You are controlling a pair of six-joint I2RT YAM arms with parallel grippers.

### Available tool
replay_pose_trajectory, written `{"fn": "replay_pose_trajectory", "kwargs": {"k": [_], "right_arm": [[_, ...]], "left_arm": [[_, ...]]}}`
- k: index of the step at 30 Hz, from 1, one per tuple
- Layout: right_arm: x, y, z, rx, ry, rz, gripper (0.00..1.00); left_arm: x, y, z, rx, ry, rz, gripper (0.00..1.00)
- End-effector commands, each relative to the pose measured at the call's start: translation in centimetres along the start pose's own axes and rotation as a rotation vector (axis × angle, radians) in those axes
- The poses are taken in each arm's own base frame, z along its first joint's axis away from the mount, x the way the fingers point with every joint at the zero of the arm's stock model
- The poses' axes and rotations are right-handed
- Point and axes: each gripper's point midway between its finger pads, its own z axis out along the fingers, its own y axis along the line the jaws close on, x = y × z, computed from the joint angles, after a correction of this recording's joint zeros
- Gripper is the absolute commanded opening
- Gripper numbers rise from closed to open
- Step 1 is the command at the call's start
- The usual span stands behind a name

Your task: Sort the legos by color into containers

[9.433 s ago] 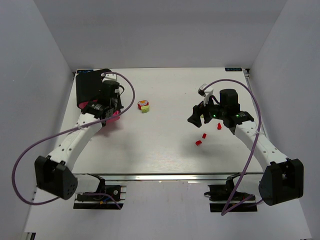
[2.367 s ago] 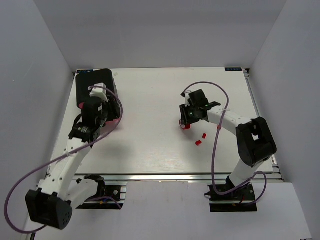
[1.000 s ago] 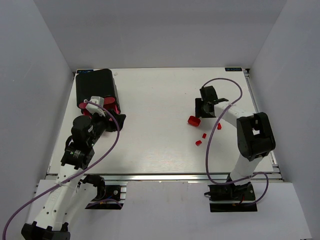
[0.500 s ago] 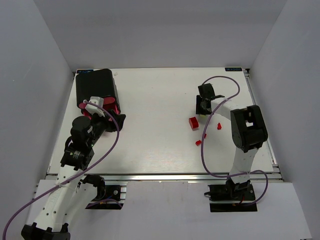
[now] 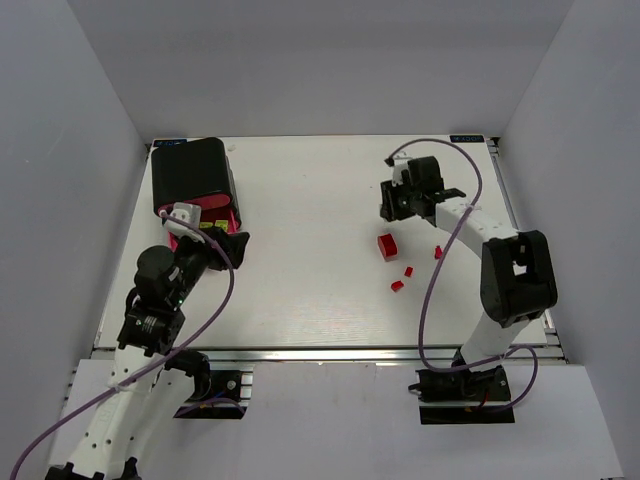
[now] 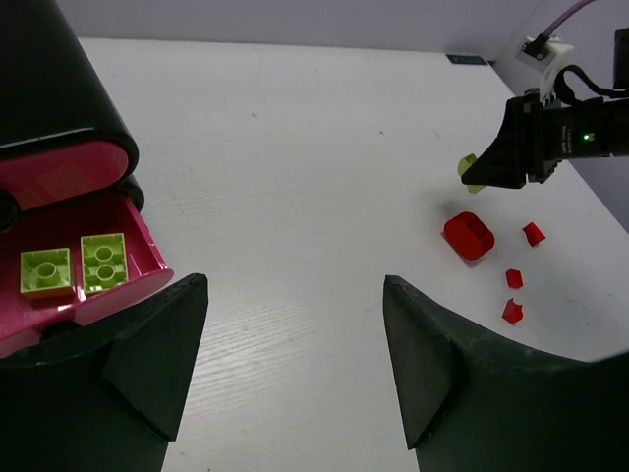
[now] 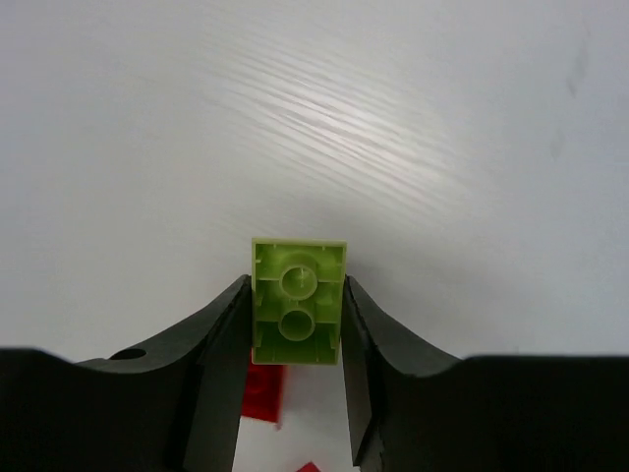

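Observation:
My right gripper (image 7: 295,290) is shut on a lime-yellow lego (image 7: 297,305), held by its two long sides with its hollow underside facing the camera, above the table at the right rear (image 5: 393,205). Below it lie red legos: a larger one (image 5: 387,246) and three small bits (image 5: 408,271). At the left rear stand the containers, a black housing (image 5: 188,172) with one pink drawer (image 6: 147,267) pulled out, holding two lime-yellow legos (image 6: 103,262). My left gripper (image 6: 295,295) hangs open and empty just in front of that drawer.
White walls close in the table on the left, back and right. The right arm's purple cable (image 5: 440,150) loops over the rear right of the table. A metal rail (image 5: 320,352) runs along the near edge.
The right jaws have closed on the lime-yellow lego and lifted it back from the red pieces. The left gripper has risen and opened by the open drawer.

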Motion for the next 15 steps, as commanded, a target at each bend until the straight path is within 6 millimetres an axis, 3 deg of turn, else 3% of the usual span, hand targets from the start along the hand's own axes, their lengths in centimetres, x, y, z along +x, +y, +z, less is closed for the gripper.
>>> {"fn": "replay_pose_trajectory", "kwargs": {"k": [1, 3, 4, 5, 6, 7, 9, 10, 11, 12, 13, 14, 15], "right_arm": [[-7.7, 9.7, -5.1, -0.457, -0.276, -0.383, 0.0], [-10.3, 12.8, -5.9, -0.517, -0.329, -0.51, 0.0], [-9.8, 15.1, -6.2, -0.578, -0.301, -0.556, 0.0], [-9.1, 17.4, -5.3, -0.63, -0.271, -0.611, 0.0], [-9.3, 18.4, -5.0, -0.648, -0.272, -0.679, 0.0], [-10.4, 21.0, -6.1, -0.698, -0.29, -0.738, 0.0], [-9.5, 24.2, -4.8, -0.753, -0.269, -0.829, 0.0], [-10.8, 26.5, -5.8, -0.78, -0.302, -0.869, 0.0], [-9.5, 28.5, -4.6, -0.828, -0.267, -0.897, 0.0], [-9.7, 29.6, -4.4, -0.854, -0.274, -0.932, 0.0], [-12.2, 31.9, -6.1, -0.876, -0.349, -0.956, 0.0], [-11.1, 33.6, -4.4, -0.902, -0.31, -0.951, 0.0], [-11.5, 34.5, -4.2, -0.903, -0.324, -0.948, 0.0]], "left_arm": [[-2.1, -0.7, -1.3, 0.026, -0.113, 0.033, 0.82], [-2.5, -0.4, -1.9, 0.01, -0.15, 0.037, 0.82], [-3.4, -0.3, -2.6, -0.005, -0.2, 0.038, 0.82], [-3.7, 0.1, -2.9, -0.025, -0.223, 0.036, 0.83], [-3.7, 0.5, -3.1, -0.05, -0.237, 0.021, 0.83], [-4.0, 1.6, -3.4, -0.111, -0.263, 0.007, 0.83], [-4.5, 2.2, -4.2, -0.148, -0.306, -0.004, 0.83], [-4.7, 2.6, -4.5, -0.173, -0.323, -0.011, 0.83], [-5.0, 2.7, -4.9, -0.182, -0.342, -0.014, 0.84], [-5.1, 2.8, -5.1, -0.188, -0.352, -0.017, 0.84], [-5.2, 3.0, -5.2, -0.197, -0.357, -0.018, 0.84], [-5.4, 3.3, -5.5, -0.214, -0.373, -0.02, 0.84], [-5.5, 3.5, -5.8, -0.226, -0.38, -0.024, 0.84]]}}
